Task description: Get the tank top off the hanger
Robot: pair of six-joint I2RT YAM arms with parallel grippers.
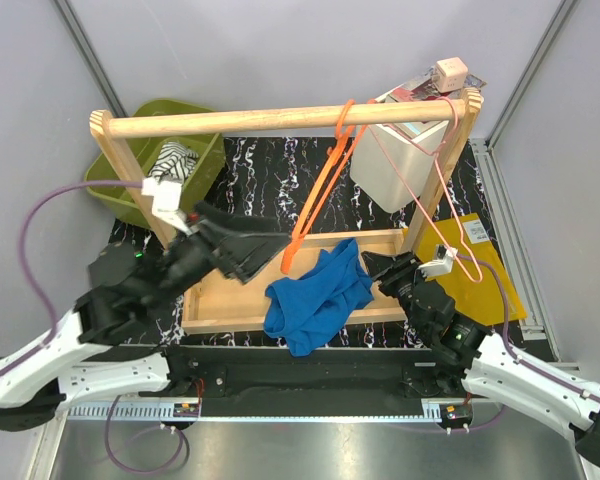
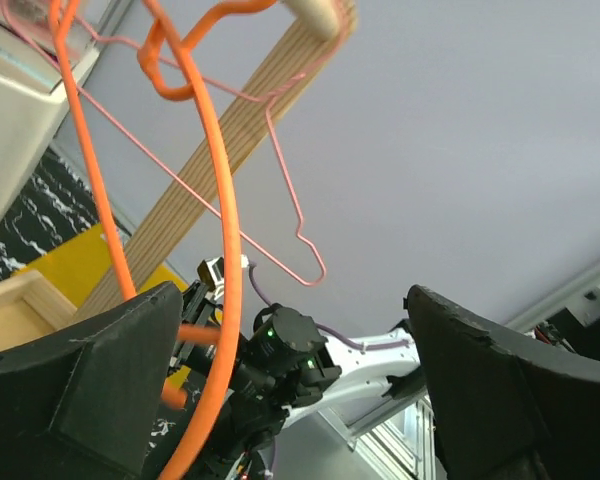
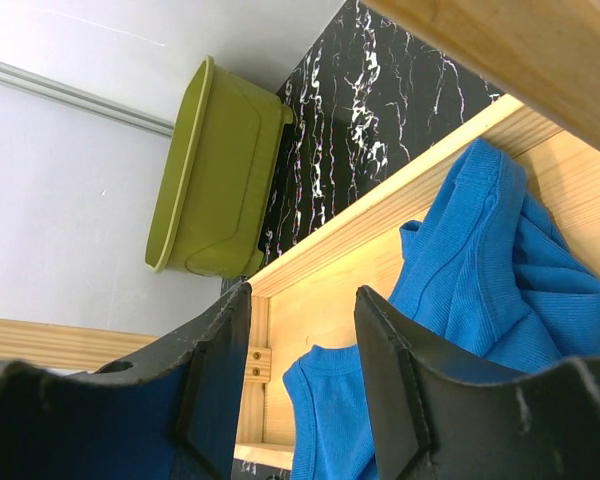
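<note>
The tank top [image 1: 315,295] lies heaped on the rack base [image 1: 230,300], by the middle of the desk's near edge. It is off the hanger [image 1: 318,195], which hangs bare from the rod [image 1: 230,122]. The left gripper [image 1: 273,250] gapes wide by the hanger's low end (gripping nothing). The right gripper [image 1: 382,268] is part-open and empty, just beside the cloth. I'd back both out slowly so neither snags hanger or cloth.
</note>
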